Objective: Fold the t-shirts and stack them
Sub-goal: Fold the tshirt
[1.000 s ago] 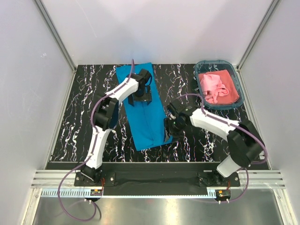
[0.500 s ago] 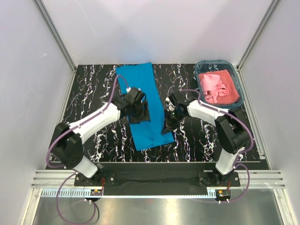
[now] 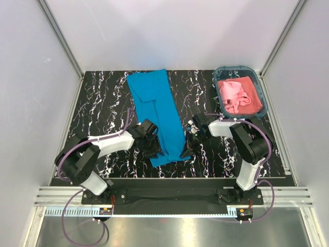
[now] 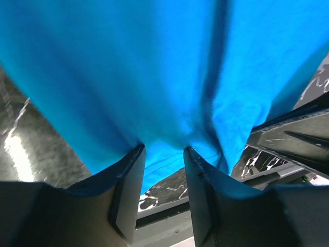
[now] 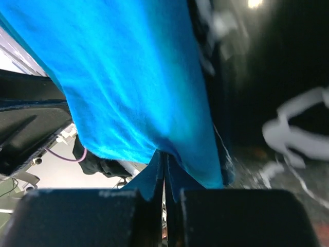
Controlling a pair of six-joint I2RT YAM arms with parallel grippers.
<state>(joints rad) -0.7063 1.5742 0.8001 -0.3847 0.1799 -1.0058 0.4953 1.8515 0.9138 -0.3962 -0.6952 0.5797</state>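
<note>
The turquoise-blue t-shirt [image 3: 159,108] lies as a long folded strip down the middle of the black marbled table [image 3: 103,103]. My left gripper [image 3: 156,150] is at its near left corner. In the left wrist view the jaws [image 4: 164,149] stand apart, with the blue t-shirt's [image 4: 154,77] hem across the fingertips. My right gripper [image 3: 188,148] is at the near right corner. In the right wrist view it [image 5: 164,153] is shut, pinching the edge of the blue t-shirt [image 5: 133,77]. The pink t-shirt [image 3: 237,93] lies crumpled in the basket.
The teal plastic basket [image 3: 261,95] stands at the table's far right corner. White walls with metal posts close in the table on three sides. The black base rail [image 3: 164,193] runs along the near edge.
My left arm has swung from the shirt's far part down to its near left corner, its jaws narrowing. The right gripper has shut on the near right edge and come slightly nearer.
</note>
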